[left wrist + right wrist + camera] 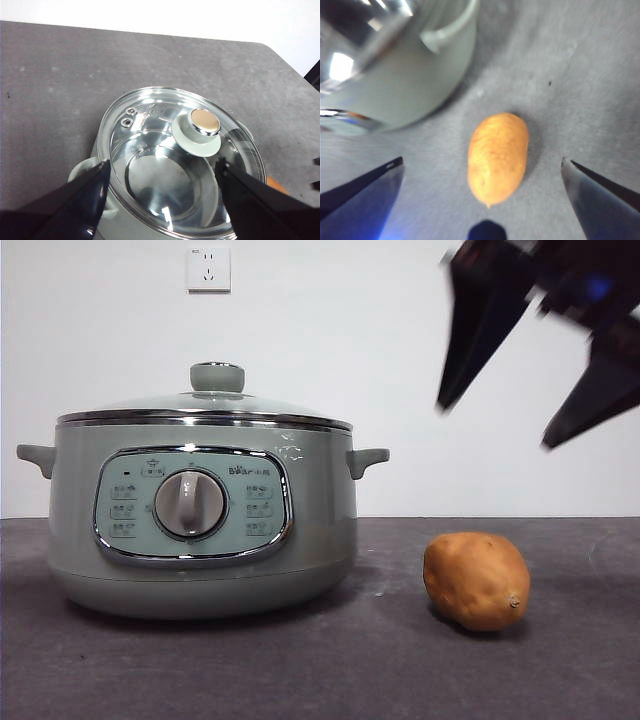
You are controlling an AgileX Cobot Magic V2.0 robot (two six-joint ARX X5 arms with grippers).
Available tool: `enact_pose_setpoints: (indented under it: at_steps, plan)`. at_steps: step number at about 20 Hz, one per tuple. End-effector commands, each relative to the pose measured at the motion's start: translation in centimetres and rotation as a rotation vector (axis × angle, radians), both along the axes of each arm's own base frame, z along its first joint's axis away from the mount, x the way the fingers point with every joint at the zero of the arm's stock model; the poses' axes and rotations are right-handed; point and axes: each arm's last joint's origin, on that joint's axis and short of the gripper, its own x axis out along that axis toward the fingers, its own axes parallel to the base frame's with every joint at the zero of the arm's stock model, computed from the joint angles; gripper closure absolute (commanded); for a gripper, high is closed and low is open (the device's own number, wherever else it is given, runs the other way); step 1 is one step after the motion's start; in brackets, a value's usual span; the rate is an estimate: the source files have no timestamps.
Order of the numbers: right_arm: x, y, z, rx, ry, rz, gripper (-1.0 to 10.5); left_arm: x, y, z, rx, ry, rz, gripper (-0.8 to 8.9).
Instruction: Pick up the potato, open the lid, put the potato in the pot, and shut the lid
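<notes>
The orange-brown potato [477, 580] lies on the dark table to the right of the sage-green pot [205, 530]. The glass lid [205, 408] with its green knob [217, 377] rests shut on the pot. My right gripper [495, 425] hangs open high above the potato [497, 156], which lies between its two jaws in the right wrist view. My left gripper [162, 167] hovers open over the lid [180, 160], its jaws to either side of the knob [198, 131], clear of it. The left arm stays out of the front view.
A white wall with a power socket [208, 269] stands behind the table. The pot's side handle [367, 460] juts toward the potato. The dark table top [60, 90] spreads beyond the pot to a rounded corner.
</notes>
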Motion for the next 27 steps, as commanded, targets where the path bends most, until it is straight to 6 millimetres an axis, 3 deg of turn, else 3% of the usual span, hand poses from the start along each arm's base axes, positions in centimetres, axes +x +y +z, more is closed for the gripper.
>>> enact_pose_setpoints:
  at_steps: [1, 8, 10, 13, 17, 20, 27]
  plan:
    - [1.1, 1.5, -1.8, -0.030, 0.032, -0.007, 4.1, 0.0, -0.1, 0.2, -0.004, -0.008, -0.005, 4.62]
    - [4.1, 3.6, -8.0, -0.149, 0.160, -0.035, 4.2, -0.2, -0.1, -0.1, 0.000, 0.029, -0.003, 4.62]
    - [4.3, 3.7, -8.6, -0.160, 0.175, -0.035, 5.8, -0.2, 0.0, -0.3, 0.003, 0.042, -0.003, 4.63]
    - [4.2, 3.7, -8.6, -0.151, 0.183, -0.052, 9.2, -0.3, 0.0, -0.3, 0.003, 0.050, -0.004, 4.63]
    - [3.7, 3.4, -7.9, -0.156, 0.191, -0.053, 9.6, -0.3, -0.1, -0.3, 0.004, 0.047, -0.009, 4.63]
    - [2.5, 2.6, -5.9, -0.150, 0.182, -0.054, 9.6, 0.0, -0.3, -0.3, 0.003, 0.036, -0.025, 4.62]
    - [-1.6, -0.1, -0.3, -0.086, 0.097, -0.065, 9.6, 3.5, -4.4, -0.9, -0.005, 0.002, -0.160, 4.57]
